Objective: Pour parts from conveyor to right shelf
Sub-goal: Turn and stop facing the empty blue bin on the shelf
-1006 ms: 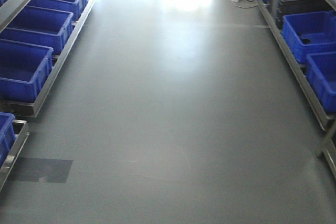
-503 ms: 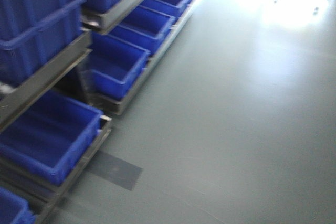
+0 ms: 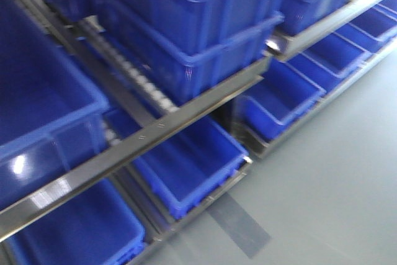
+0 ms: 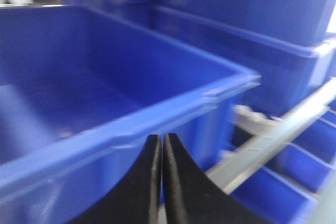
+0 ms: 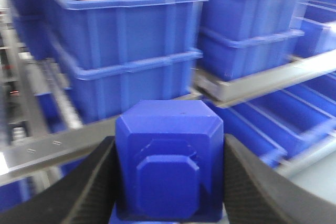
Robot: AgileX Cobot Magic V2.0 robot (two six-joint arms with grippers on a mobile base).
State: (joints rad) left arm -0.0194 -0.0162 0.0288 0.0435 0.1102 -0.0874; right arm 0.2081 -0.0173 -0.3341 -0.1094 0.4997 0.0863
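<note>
Parts box (image 5: 169,156) gripped by R claw (image 5: 169,182), seen on R wrist only; L claw (image 4: 161,142) closed, empty.

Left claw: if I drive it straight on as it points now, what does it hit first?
Probably the near wall of the open blue bin, just under its rim; the shut left claw points right at it. Nothing shows between them, though blur hides the gap.

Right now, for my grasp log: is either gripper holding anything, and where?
The right gripper clamps a blue block by its two opposite sides. The left gripper is shut on nothing.
</note>
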